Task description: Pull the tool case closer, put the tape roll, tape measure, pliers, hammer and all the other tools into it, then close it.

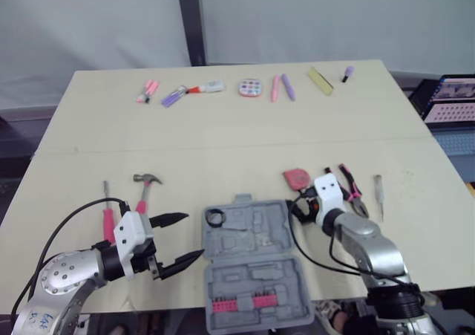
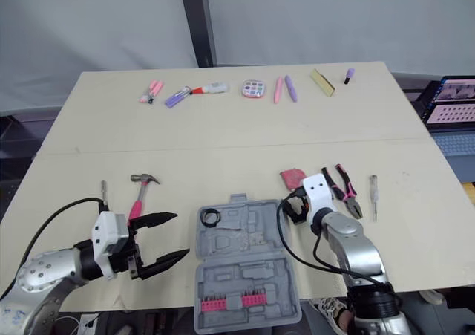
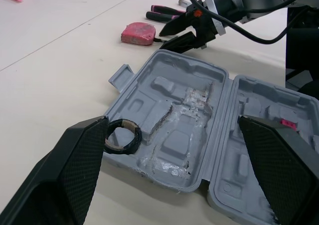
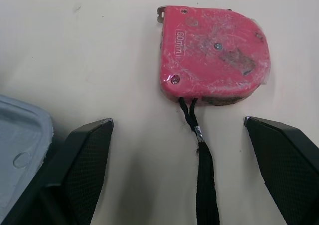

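The grey tool case [image 1: 261, 274] lies open at the table's front edge, between my arms. The black tape roll [image 1: 215, 218] rests in its far left corner. My left gripper [image 1: 194, 235] is open, just left of the case and level with the roll [image 3: 121, 138]. My right gripper [image 4: 178, 120] is open too, at the case's far right corner, fingers aimed at the red tape measure [image 4: 214, 55] and either side of its black strap. The pink-handled pliers [image 1: 350, 190] lie to the right of that arm. A hammer [image 1: 145, 187] and a red screwdriver [image 1: 108, 218] lie left of the case.
A thin light screwdriver [image 1: 378, 194] lies right of the pliers. Along the table's far side are markers [image 1: 148, 90], pens [image 1: 282, 87], a round paint palette [image 1: 251, 88] and a yellow strip [image 1: 320, 80]. A screen [image 1: 454, 97] stands beyond the right edge.
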